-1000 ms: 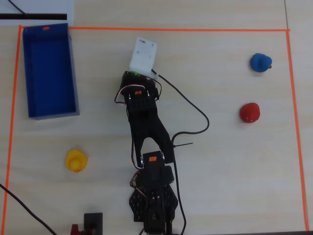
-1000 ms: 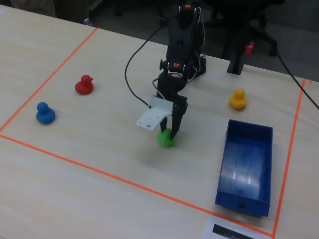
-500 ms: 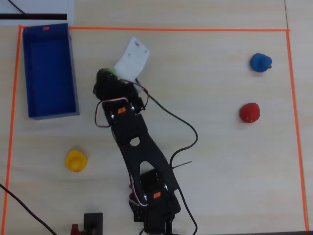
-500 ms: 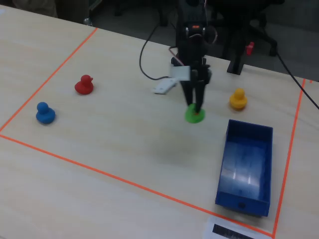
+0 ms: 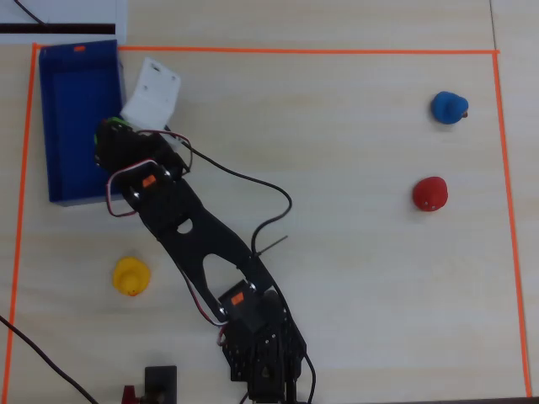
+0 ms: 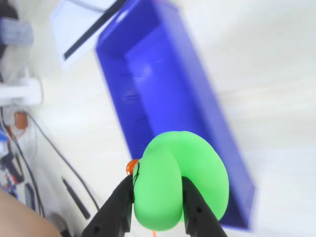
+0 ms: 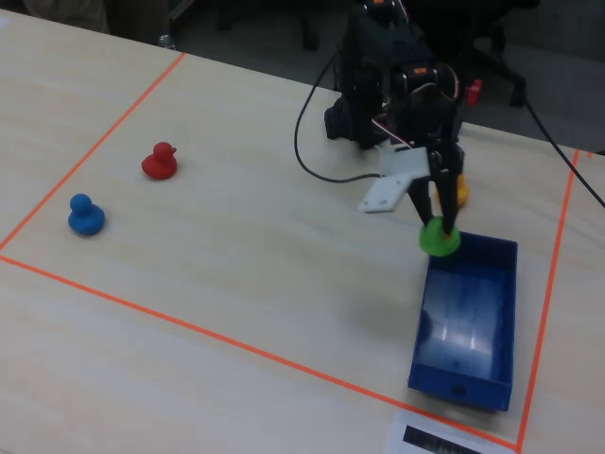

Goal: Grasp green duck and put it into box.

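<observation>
Green duck, beak half-hidden, clamped by end effector.

Green duck held aloft, clamped in the pincer, over the left wall of the long blue box in the fixed view.

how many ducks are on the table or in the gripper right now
4. The green duck is held in the gripper at the box edge. The yellow duck, red duck and blue duck sit on the table.
</observation>
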You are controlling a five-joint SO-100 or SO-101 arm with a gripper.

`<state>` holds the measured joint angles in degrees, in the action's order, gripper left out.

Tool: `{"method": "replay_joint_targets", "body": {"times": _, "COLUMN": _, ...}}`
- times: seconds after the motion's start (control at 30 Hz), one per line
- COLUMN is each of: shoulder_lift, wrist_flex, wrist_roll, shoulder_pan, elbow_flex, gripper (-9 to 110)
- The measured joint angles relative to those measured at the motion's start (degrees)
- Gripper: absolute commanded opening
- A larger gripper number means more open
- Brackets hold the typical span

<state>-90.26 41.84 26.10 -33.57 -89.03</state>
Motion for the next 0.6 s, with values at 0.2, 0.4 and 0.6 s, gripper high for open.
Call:
{"method": "replay_joint_targets", "body": {"times": 0.2, "shoulder_lift": 14.85, "wrist_flex": 3.69, "wrist_roll": -0.53, "shoulder_pan": -2.99, "elbow_flex": 17.05, "gripper": 0}}
{"method": "replay_joint_targets", "body": {"times": 0.4, "shoulder_lift": 20.04, "wrist_flex": 3.6, "wrist_roll": -0.62, "shoulder_pan": -5.71, "elbow_flex": 20.92, "gripper": 4}}
{"method": "replay_joint_targets", "body": {"times": 0.6, "shoulder_lift": 25.58, "wrist_flex": 3.6, "wrist_roll": 3.08, "shoulder_pan": -5.19, "elbow_flex": 20.92, "gripper": 23}}
